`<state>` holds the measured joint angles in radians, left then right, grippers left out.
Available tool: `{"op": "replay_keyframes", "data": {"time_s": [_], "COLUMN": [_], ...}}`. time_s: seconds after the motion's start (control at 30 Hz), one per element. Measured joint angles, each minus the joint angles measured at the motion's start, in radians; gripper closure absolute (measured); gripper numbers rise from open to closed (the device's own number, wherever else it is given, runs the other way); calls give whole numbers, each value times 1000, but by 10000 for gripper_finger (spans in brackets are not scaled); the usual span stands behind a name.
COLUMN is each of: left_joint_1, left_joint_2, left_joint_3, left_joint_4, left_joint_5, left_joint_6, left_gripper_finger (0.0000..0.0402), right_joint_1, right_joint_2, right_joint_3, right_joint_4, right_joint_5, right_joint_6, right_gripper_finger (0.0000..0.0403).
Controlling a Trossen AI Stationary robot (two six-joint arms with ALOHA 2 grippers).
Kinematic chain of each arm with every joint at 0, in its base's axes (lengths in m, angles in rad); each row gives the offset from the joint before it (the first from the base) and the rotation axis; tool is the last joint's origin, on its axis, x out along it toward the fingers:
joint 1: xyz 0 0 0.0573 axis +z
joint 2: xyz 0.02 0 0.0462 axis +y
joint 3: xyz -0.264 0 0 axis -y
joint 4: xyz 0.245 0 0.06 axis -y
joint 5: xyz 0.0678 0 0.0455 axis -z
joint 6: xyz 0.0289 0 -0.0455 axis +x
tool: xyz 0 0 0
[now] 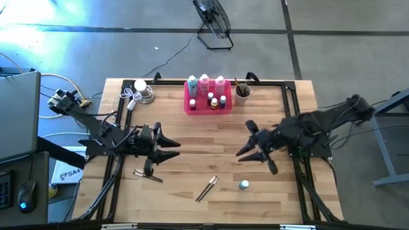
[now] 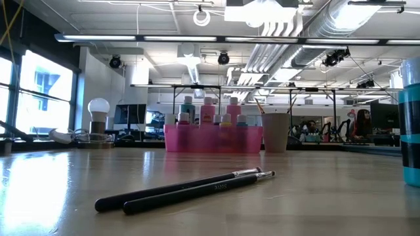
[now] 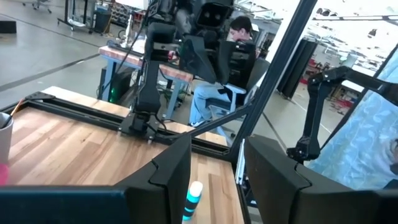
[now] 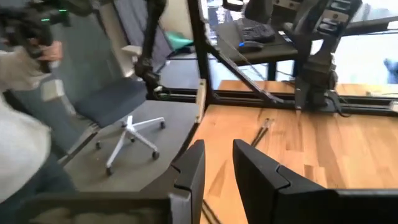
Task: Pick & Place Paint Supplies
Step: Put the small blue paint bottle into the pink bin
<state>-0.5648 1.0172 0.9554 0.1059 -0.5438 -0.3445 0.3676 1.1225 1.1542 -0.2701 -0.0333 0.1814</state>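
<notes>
Pink tray (image 1: 208, 106) sits at 12 o'clock on the wooden surface (image 1: 192, 137), already carrying three white-capped bottles (image 1: 204, 84) and a few tiny bottles (image 1: 213, 102); pale cup (image 1: 243, 93) just beside it at 1 o'clock with a thin stick showing above the rim. Left out on the boards: a pair of paintbrushes (image 1: 207, 188) at 6 o'clock, two more paintbrushes (image 1: 147, 174) at 7 o'clock, and a small teal bottle (image 1: 244, 185) at 5 o'clock, standing upright. Left hand (image 1: 171, 148) hovers at 9 o'clock, fingers apart and empty, a pair of brushes just below it. Right hand (image 1: 254, 152) hovers at 3 o'clock, fingers a narrow gap apart, nothing between them; the teal bottle lies near it toward 5 o'clock. Judged step: between picks, several supplies stowed, five pieces outstanding. Next move likely calls for either hand to drop onto its nearest piece; the brushes lie flat and thin, so a low, square pinch across the handle would be needed, while the bottle could tip if nudged. Room: open workshop, grey floor, floor fan (image 1: 213, 19) beyond the surface at 12 o'clock, a lamp bulb (image 2: 98, 106) at 11 o'clock, a seated person (image 3: 217, 74) in the left wrist view
</notes>
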Motion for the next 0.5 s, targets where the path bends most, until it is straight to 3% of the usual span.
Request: {"op": "replay_keyframes", "data": {"time_s": [0.2, 0.5], "left_joint_1": [0, 1], "left_joint_2": [-1, -1], "left_joint_3": [0, 0], "left_joint_4": [-2, -10], "left_joint_5": [50, 82], "left_joint_6": [-5, 2], "left_gripper_finger": [254, 254], "right_joint_1": [103, 203], "right_joint_2": [65, 127], "right_joint_3": [0, 0], "right_joint_4": [84, 85], "right_joint_5": [129, 170], "right_joint_6": [9, 129], "right_gripper_finger": [327, 327]}}
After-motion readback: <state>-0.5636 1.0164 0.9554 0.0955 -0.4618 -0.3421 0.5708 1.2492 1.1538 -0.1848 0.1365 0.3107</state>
